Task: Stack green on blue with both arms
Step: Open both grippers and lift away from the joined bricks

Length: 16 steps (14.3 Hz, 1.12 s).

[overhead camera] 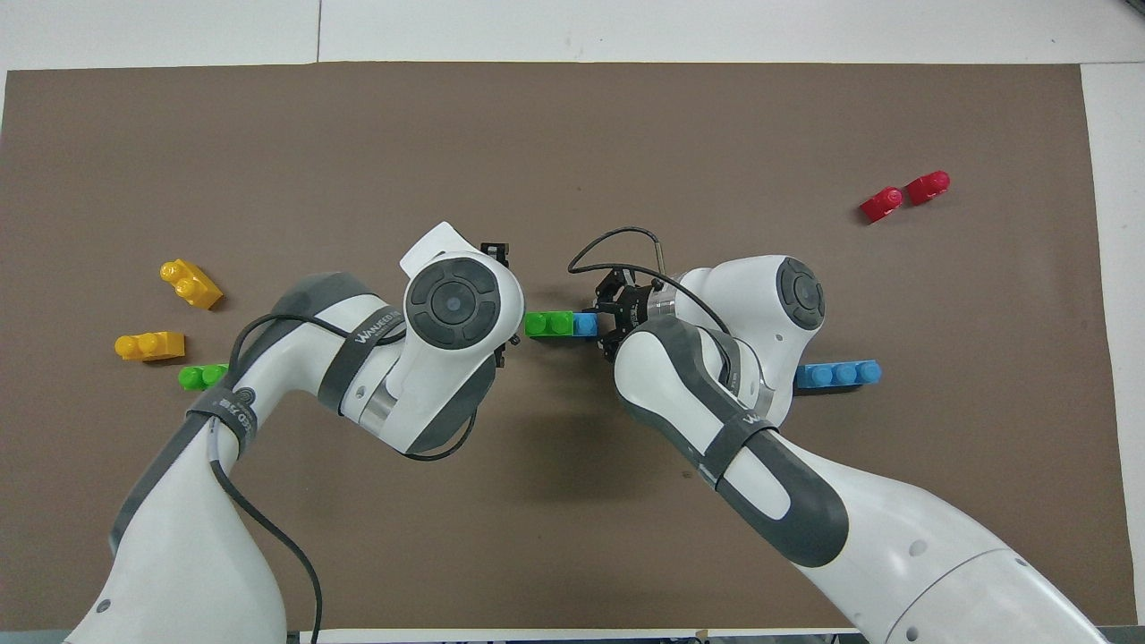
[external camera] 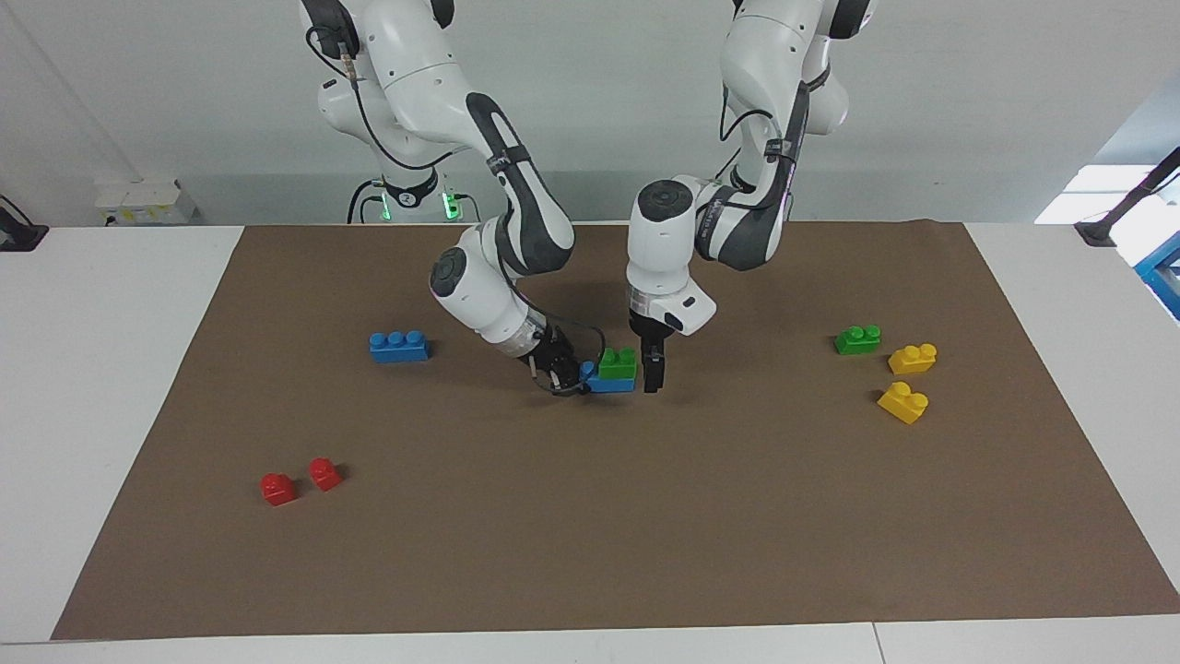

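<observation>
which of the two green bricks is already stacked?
The green brick at the mat's middle: it sits on a blue brick held by the right gripper. The other green brick lies loose beside the yellow bricks.

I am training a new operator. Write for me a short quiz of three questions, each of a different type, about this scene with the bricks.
1. True or false: the green brick sits on the blue brick.
2. What does the right gripper hold? A) a red brick B) the blue brick under the green one C) a yellow brick
3. How many yellow bricks lie on the mat?

Key: 1 true. 2 B. 3 two. The left gripper is beside the stack, not gripping it.
</observation>
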Motion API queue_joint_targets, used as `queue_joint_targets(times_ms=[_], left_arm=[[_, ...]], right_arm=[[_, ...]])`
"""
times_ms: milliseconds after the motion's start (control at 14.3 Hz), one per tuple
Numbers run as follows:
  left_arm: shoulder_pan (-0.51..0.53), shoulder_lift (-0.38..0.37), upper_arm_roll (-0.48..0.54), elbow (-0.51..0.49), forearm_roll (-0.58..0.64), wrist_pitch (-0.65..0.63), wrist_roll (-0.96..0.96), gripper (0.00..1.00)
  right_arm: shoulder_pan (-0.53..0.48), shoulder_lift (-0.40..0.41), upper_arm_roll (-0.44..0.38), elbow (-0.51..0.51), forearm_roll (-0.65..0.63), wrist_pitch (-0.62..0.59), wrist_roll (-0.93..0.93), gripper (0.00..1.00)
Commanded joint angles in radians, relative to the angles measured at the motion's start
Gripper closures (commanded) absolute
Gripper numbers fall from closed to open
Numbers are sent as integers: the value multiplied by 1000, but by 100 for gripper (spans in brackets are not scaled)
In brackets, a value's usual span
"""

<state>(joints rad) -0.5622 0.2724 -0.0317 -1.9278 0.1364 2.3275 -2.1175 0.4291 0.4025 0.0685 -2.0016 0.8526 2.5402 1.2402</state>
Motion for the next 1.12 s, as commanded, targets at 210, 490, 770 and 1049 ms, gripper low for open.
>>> queue_joint_targets(times_ms=[210, 490, 770, 1049], left_arm=[[105, -67, -5, -13, 18, -51, 204, 0], [204, -82, -7, -8, 14, -51, 397, 0], [295, -94, -7, -2, 8, -51, 606, 0], [384, -111, -7, 0, 6, -59, 917, 0]], right_arm=[[-15, 21, -2, -28, 8, 34, -22, 13], [-174, -28, -10, 23, -134, -200, -31, 12], [-360, -45, -7, 165, -337, -487, -79, 11], [-457, -132, -7, 228, -498, -616, -276, 9]])
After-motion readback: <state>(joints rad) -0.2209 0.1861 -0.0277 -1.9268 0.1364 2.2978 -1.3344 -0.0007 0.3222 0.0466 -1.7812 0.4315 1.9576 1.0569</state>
